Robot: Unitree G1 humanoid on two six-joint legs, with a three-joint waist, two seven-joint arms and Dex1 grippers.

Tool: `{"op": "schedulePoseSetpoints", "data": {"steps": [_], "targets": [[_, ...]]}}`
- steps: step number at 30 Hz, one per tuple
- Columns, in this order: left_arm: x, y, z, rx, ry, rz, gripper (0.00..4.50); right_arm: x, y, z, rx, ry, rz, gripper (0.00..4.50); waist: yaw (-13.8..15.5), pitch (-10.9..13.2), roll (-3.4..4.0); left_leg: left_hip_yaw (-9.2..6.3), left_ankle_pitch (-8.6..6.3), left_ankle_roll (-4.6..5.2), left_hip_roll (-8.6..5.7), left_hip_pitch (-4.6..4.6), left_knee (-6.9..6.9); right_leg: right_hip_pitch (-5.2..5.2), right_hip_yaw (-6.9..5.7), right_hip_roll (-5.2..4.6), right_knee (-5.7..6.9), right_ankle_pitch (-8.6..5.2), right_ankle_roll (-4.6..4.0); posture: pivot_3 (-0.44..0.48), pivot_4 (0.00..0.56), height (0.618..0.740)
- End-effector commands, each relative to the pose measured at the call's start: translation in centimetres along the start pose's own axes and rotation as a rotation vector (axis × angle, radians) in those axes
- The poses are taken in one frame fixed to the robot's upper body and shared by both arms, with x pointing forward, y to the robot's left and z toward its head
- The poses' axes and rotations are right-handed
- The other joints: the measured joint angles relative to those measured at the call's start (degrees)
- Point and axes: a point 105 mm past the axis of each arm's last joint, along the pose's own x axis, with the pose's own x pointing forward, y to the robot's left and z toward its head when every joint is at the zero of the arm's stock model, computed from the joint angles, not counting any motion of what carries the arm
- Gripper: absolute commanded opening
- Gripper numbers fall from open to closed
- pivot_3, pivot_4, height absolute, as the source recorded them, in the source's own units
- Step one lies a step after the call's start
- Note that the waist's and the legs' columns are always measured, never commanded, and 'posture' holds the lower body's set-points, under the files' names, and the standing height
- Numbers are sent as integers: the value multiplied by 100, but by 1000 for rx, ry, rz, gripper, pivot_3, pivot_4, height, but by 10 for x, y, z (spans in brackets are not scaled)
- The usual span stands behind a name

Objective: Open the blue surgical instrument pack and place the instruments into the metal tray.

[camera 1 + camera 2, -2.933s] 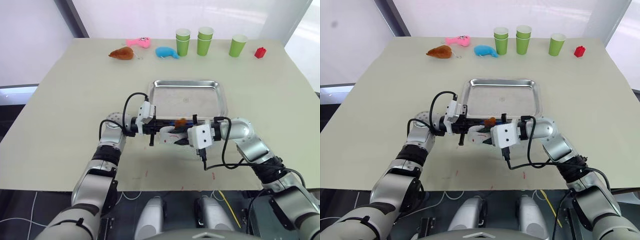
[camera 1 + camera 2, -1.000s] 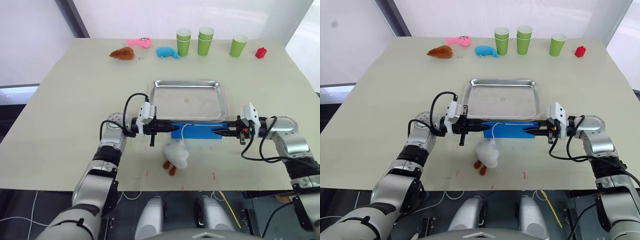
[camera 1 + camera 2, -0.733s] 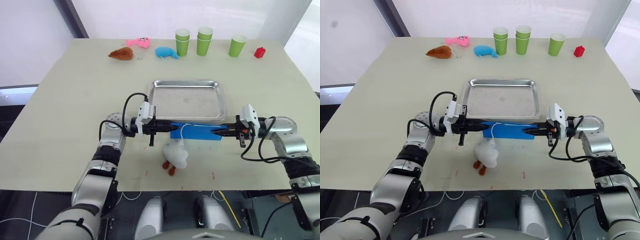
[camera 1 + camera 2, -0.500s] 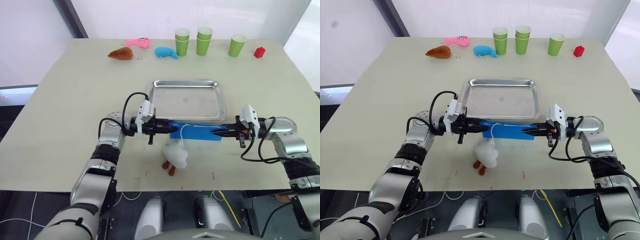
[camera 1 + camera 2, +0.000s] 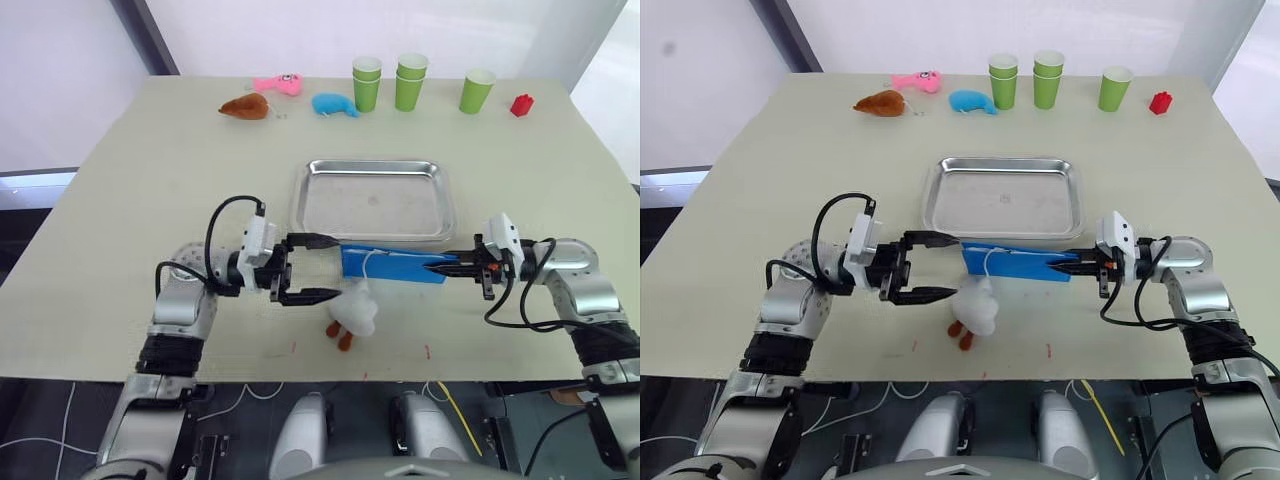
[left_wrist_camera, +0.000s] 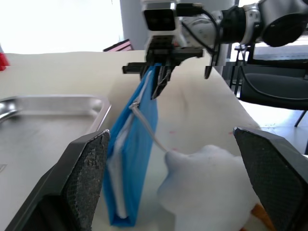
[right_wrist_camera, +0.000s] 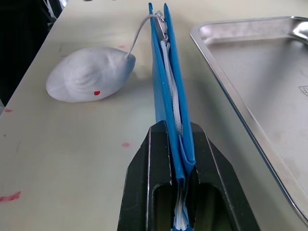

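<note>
The blue surgical instrument pack (image 5: 393, 265) stands on its long edge on the table just in front of the metal tray (image 5: 372, 200), which is bare. My right gripper (image 5: 432, 266) is shut on the pack's right end (image 7: 162, 72), with pale lining showing between the blue layers. My left gripper (image 5: 336, 267) hangs wide open a short way left of the pack's left end, touching nothing. A white plush duck (image 5: 352, 312) lies in front of the pack, tied to it by a white string. The instruments are hidden.
Along the far edge stand green cups (image 5: 410, 82), a red block (image 5: 521, 104), a blue whale toy (image 5: 333, 104), a pink toy (image 5: 277, 84) and a brown toy (image 5: 243, 106). The table's front edge runs under both arms.
My left gripper has opened, let go of the pack's left end and drawn back to the left. The right gripper has moved to the right and now holds the pack's right end.
</note>
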Motion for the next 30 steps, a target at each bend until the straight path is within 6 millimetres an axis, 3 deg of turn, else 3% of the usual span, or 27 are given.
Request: {"op": "schedulePoseSetpoints", "data": {"steps": [1,8,13,14,18,20,24,30], "targets": [[14,-14,-3,33,36,-38,4475,-4,-4,12,-40,-36,-17,0,-1,0,0,3,0,0,0,1,-1,0,3,0,-1,0,0,0,150,740],[20,-35,-42,25,226,-95,4475,-2,-6,12,-41,-37,-19,0,-4,1,1,5,0,0,0,4,-2,0,5,3,0,0,0,0,150,740],[20,-32,-54,25,273,-78,2992,-1,-5,12,-40,-39,-21,0,-3,0,1,7,0,1,0,4,-2,0,8,2,-2,0,0,0,150,740],[19,-30,-54,34,275,-74,2475,-1,-6,11,-42,-37,-25,0,-3,0,1,7,0,1,0,4,-2,0,7,3,-2,0,0,0,150,740],[20,-21,-38,16,175,-22,715,-2,-7,8,-46,-25,-42,0,-6,0,1,7,0,1,0,4,-2,0,7,3,-1,0,0,0,150,740],[18,-18,-29,-5,128,0,53,-2,-7,8,-50,-29,-46,0,-7,0,1,7,0,1,1,4,-2,0,7,3,0,0,0,0,150,740],[4,-14,-15,-33,122,17,53,-1,-6,9,-56,-38,-49,0,-14,1,1,6,0,1,2,4,-2,0,7,4,0,0,0,0,150,740],[-45,4,3,-59,206,119,53,-1,-8,9,-64,-44,-56,0,-13,6,5,4,0,1,3,4,-2,-1,4,4,-1,0,0,0,150,740]]}}
